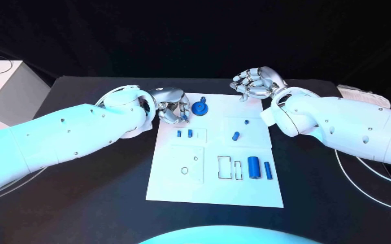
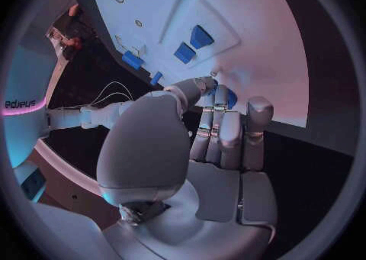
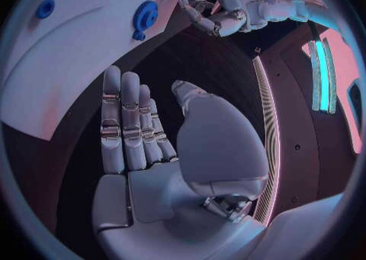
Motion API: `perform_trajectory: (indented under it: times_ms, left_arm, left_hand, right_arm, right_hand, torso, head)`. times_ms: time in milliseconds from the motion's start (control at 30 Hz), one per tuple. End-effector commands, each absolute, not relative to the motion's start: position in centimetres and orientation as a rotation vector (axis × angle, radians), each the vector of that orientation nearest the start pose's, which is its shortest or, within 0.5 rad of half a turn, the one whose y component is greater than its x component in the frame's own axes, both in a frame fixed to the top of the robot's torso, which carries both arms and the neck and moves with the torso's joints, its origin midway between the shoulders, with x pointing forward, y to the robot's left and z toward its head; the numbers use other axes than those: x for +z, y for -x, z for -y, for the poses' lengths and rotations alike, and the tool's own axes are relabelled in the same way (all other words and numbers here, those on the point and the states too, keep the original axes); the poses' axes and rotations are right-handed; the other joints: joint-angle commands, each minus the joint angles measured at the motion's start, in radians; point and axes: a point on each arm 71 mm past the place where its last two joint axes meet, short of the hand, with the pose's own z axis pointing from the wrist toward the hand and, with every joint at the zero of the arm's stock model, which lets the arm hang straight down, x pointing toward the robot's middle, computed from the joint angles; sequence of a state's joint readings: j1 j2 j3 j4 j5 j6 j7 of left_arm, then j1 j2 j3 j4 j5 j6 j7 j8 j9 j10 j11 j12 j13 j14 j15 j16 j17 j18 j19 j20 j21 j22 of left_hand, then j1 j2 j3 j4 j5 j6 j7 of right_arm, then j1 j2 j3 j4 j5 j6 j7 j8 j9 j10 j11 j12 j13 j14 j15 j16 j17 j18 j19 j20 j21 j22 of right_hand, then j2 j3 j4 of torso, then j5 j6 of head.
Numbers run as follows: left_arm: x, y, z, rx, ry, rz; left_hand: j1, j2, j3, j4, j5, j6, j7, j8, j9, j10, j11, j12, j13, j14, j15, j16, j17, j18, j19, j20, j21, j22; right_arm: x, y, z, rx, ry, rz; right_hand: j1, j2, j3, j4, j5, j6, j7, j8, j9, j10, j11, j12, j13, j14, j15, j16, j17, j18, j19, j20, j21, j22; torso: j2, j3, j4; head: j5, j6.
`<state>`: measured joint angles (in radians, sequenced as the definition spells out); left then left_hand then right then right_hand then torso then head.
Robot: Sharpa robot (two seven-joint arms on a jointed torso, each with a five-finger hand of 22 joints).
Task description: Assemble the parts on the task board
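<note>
Task board [image 1: 244, 193]: flat white plate, matte, mid-table on black top. Blue gear [image 1: 199, 107], toothed disc, at board's far corner nearest left hand [image 1: 173, 110]; left fingers curled together at that corner, just beside gear, whether pinching anything cannot tell. Right hand [image 1: 256, 84] off board past its far edge, holds nothing, fingers part bent and close together. Blue cylinder [image 1: 254, 168] lies on board's near half.
</note>
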<state>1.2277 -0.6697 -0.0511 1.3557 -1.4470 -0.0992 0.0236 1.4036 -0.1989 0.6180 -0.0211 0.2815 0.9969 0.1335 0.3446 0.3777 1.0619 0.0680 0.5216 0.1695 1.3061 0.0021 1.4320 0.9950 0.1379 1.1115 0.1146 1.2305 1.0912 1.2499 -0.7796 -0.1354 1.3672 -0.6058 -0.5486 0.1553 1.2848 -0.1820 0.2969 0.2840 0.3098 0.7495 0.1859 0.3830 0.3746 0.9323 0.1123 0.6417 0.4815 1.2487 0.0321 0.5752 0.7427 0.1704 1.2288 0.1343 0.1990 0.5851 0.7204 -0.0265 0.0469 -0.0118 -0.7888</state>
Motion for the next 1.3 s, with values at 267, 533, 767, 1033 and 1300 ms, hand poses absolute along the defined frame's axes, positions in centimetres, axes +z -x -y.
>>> perform_trajectory:
  times_ms: [267, 533, 767, 1033, 1300]
  left_arm:
    - [-19.7, -50.9, -14.6, -0.738, -0.371, -1.833]
    - [-20.0, -51.1, -14.3, -0.737, -0.374, -1.838]
    - [-20.1, -51.1, -14.1, -0.739, -0.377, -1.844]
    - [-20.4, -51.0, -13.8, -0.743, -0.385, -1.859]
    - [-20.7, -50.9, -13.7, -0.743, -0.390, -1.874]
  left_hand:
    - [-0.007, 0.001, -0.007, 0.000, 0.001, 0.009, 0.000, -0.001, 0.000, 0.006, -0.002, -0.007, 0.002, 0.006, 0.002, 0.004, -0.001, -0.006, 0.006, -0.003, 0.005, 0.001]
    - [-0.008, 0.001, -0.007, 0.000, 0.001, 0.010, 0.000, -0.002, 0.000, 0.007, -0.002, -0.008, 0.002, 0.006, 0.002, 0.004, 0.000, -0.006, 0.006, -0.003, 0.004, 0.001]
    - [-0.008, 0.001, -0.007, 0.000, 0.001, 0.010, 0.000, -0.002, 0.000, 0.007, -0.002, -0.008, 0.002, 0.006, 0.002, 0.004, 0.000, -0.006, 0.006, -0.003, 0.004, 0.001]
    - [-0.009, 0.002, -0.007, 0.000, 0.001, 0.010, 0.000, -0.002, 0.001, 0.008, -0.002, -0.009, 0.002, 0.005, 0.002, 0.004, -0.002, -0.005, 0.005, -0.003, 0.003, 0.000]
    - [-0.009, 0.003, -0.007, 0.000, 0.001, 0.011, -0.001, -0.003, 0.001, 0.009, -0.002, -0.010, 0.002, 0.005, 0.002, 0.004, -0.002, -0.005, 0.004, -0.003, 0.002, -0.001]
  right_arm:
    - [-19.4, -51.6, 22.9, 0.969, -0.610, -1.523]
    - [-19.4, -51.6, 22.9, 0.971, -0.609, -1.524]
    - [-19.4, -51.6, 22.8, 0.971, -0.609, -1.523]
    - [-19.4, -51.6, 22.8, 0.971, -0.609, -1.524]
    - [-19.4, -51.6, 22.9, 0.971, -0.610, -1.524]
  right_hand:
    - [-0.002, -0.011, 0.005, -0.001, 0.005, -0.002, 0.003, 0.005, 0.000, 0.004, -0.004, -0.006, -0.003, 0.009, 0.000, -0.006, 0.002, 0.012, 0.010, 0.000, -0.007, -0.004]
    - [-0.002, -0.011, 0.005, -0.001, 0.005, -0.002, 0.003, 0.005, 0.000, 0.004, -0.004, -0.006, -0.003, 0.009, 0.000, -0.006, 0.002, 0.012, 0.010, 0.000, -0.007, -0.004]
    - [-0.002, -0.011, 0.005, -0.001, 0.005, -0.002, 0.003, 0.005, 0.000, 0.004, -0.004, -0.006, -0.003, 0.009, 0.000, -0.006, 0.002, 0.012, 0.010, 0.000, -0.007, -0.004]
    - [-0.002, -0.011, 0.005, -0.001, 0.005, -0.002, 0.003, 0.005, 0.000, 0.004, -0.004, -0.006, -0.003, 0.009, 0.000, -0.006, 0.002, 0.012, 0.010, 0.000, -0.007, -0.004]
    - [-0.002, -0.011, 0.005, -0.001, 0.005, -0.002, 0.003, 0.005, 0.000, 0.004, -0.004, -0.006, -0.003, 0.009, 0.000, -0.006, 0.002, 0.012, 0.010, 0.000, -0.007, -0.004]
  torso:
    - [0.000, 0.0013, -0.0005]
    - [0.001, 0.0011, -0.0008]
    - [0.000, 0.0007, 0.0002]
    - [0.000, 0.0003, -0.0004]
    - [0.000, 0.0003, 0.0000]
  head:
    - [0.001, -0.003]
    - [0.000, -0.004]
    - [0.000, -0.005]
    - [-0.001, -0.006]
    - [-0.002, -0.008]
